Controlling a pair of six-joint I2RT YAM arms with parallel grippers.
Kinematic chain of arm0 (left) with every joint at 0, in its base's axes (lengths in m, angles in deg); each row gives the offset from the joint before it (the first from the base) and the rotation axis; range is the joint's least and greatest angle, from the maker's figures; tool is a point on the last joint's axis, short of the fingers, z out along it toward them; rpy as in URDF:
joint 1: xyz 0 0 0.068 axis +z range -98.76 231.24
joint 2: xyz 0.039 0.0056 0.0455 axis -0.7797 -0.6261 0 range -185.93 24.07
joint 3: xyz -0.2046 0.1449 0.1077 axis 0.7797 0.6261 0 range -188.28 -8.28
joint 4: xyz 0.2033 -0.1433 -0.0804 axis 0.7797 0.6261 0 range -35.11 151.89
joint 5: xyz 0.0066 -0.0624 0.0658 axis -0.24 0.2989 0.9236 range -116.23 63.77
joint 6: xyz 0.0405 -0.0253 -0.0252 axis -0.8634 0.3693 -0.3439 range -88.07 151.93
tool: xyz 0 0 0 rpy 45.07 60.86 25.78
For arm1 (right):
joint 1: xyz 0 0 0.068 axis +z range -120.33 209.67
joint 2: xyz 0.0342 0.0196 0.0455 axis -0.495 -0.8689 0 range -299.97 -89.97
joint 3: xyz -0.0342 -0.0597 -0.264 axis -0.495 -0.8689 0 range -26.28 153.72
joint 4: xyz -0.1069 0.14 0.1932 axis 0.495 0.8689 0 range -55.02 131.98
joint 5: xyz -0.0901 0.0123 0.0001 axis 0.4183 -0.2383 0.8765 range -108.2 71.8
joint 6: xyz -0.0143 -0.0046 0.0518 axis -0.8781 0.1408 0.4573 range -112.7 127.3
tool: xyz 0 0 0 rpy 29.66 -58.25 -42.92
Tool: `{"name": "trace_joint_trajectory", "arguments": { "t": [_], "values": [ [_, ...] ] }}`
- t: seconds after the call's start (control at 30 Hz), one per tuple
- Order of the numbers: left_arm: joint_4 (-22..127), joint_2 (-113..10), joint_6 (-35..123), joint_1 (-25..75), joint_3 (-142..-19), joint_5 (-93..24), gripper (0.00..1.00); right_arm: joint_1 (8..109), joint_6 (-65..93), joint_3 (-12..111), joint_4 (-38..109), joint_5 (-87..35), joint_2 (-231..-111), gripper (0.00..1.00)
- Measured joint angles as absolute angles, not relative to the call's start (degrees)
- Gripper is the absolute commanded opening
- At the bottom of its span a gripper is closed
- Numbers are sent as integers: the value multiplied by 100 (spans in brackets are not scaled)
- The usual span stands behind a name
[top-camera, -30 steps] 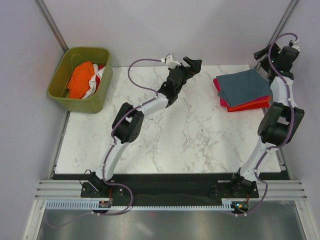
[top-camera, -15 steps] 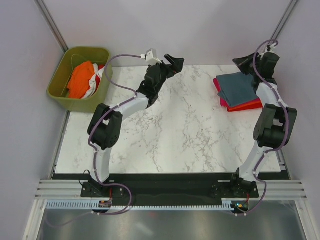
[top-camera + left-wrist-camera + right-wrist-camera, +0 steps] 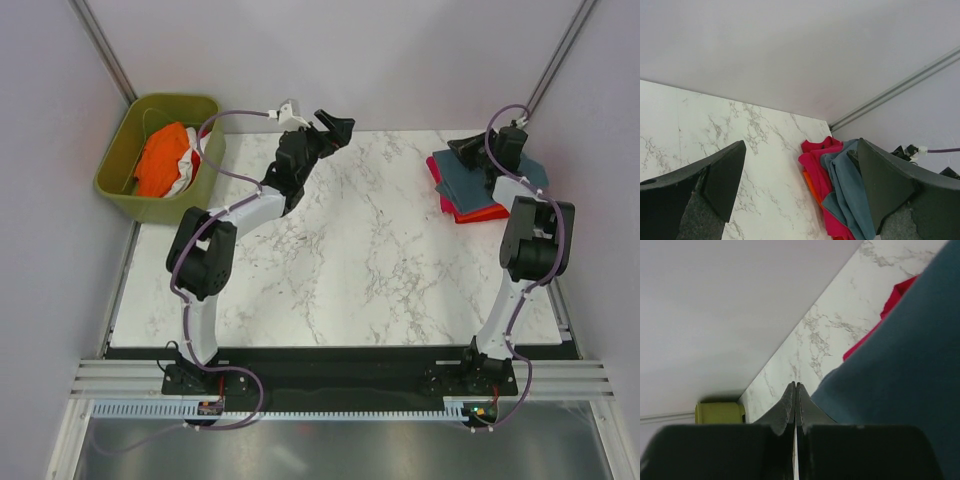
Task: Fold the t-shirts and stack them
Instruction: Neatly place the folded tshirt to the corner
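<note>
R gripper [image 3: 795,390] snapped shut, no cloth seen between fingers — open a sec ago off to the right, now moving over far-left corner of slate blue-grey t-shirt [image 3: 468,180], folded atop magenta-pink [image 3: 434,166] and orange-red [image 3: 485,213] ones at far-right corner of table [image 3: 350,270]. L gripper [image 3: 335,124] spread wide, empty, swung left toward olive bin [image 3: 115,182] w/ orange t-shirt [image 3: 160,160] inside — prob. blue-grey one done, next pickup from bin.

The top view looks down from above and behind both arms. Both wrist views share the t-shirt stack [image 3: 840,185]: far ahead of the left pincer [image 3: 800,150], close beside the right pincer [image 3: 796,390].
</note>
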State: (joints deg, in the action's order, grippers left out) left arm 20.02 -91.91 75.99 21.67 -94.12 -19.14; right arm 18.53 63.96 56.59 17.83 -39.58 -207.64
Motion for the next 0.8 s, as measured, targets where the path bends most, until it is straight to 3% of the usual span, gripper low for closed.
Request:
{"name": "trace_joint_trajectory", "arguments": {
  "t": [0.33,0.8],
  "values": [
    [1973,-9191,7741,2209,-9392,-1995,98,1875,6597,5893,1936,-3762,-21688,0],
    [1945,-9191,7749,2209,-9390,-2082,99,1287,6407,6383,2222,-3635,-20976,0]
  ]
}}
